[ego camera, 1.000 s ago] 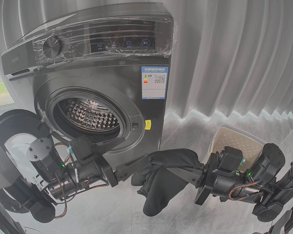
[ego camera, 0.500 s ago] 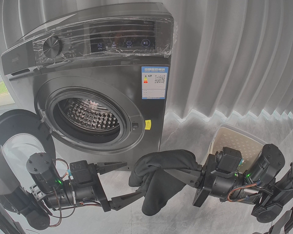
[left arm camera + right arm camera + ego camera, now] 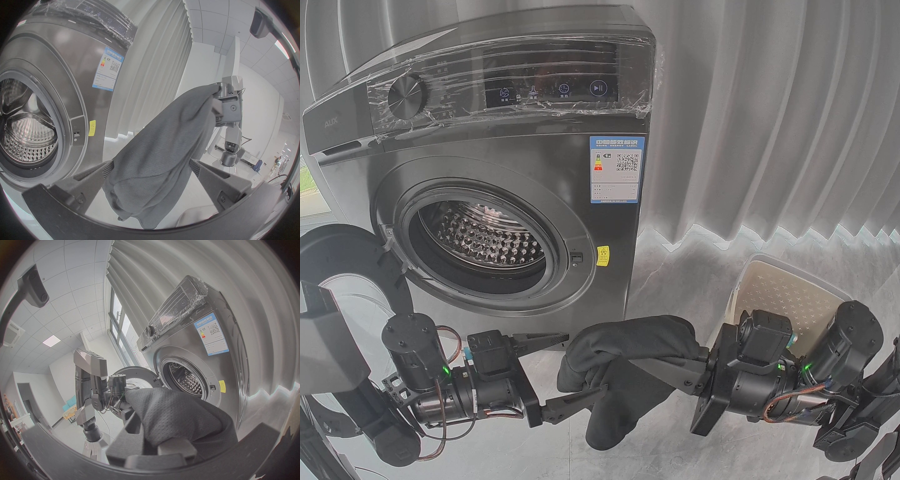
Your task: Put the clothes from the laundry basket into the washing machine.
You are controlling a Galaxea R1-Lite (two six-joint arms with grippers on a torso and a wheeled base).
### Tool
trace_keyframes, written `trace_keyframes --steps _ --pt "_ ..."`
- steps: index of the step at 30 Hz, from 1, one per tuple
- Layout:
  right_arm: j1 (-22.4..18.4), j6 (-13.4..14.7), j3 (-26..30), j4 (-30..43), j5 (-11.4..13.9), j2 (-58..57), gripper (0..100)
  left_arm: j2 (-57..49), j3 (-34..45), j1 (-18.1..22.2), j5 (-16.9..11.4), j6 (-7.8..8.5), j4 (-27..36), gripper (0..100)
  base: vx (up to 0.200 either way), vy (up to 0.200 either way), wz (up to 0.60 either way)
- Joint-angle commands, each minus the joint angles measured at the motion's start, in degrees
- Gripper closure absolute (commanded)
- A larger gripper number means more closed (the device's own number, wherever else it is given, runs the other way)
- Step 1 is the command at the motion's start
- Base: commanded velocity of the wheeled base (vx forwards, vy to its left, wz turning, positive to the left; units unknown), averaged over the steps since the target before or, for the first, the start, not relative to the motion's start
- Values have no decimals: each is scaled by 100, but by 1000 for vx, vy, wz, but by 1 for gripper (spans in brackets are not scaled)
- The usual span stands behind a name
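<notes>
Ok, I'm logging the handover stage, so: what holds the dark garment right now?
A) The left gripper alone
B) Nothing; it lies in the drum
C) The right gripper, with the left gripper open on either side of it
C: the right gripper is shut on the dark garment, while the left gripper stands open, one finger on each side of the hanging cloth.

Soft daylight filters through the curtain [image 3: 775, 125], brightest along its hem above the floor [image 3: 675, 275]. Glare streaks the plastic film [image 3: 519, 69] on the washing machine [image 3: 506, 156], and the drum [image 3: 481, 234] studs glint. The dark garment [image 3: 631, 344] swallows light (its weave shows paler in the left wrist view). A window [image 3: 120, 318] and ceiling lamp [image 3: 51, 340] glow; both wrist views bow toward black rounded edges.
</notes>
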Motion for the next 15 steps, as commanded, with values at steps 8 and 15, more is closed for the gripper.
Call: trace_keyframes --steps 8,15 --pt "25 -1 -12 -3 3 -6 100 668 -389 -118 -54 197 -5 0 0 0 0" --pt "17 -1 -20 -3 -5 2 100 659 -389 -276 -432 197 -5 0 0 0 0"
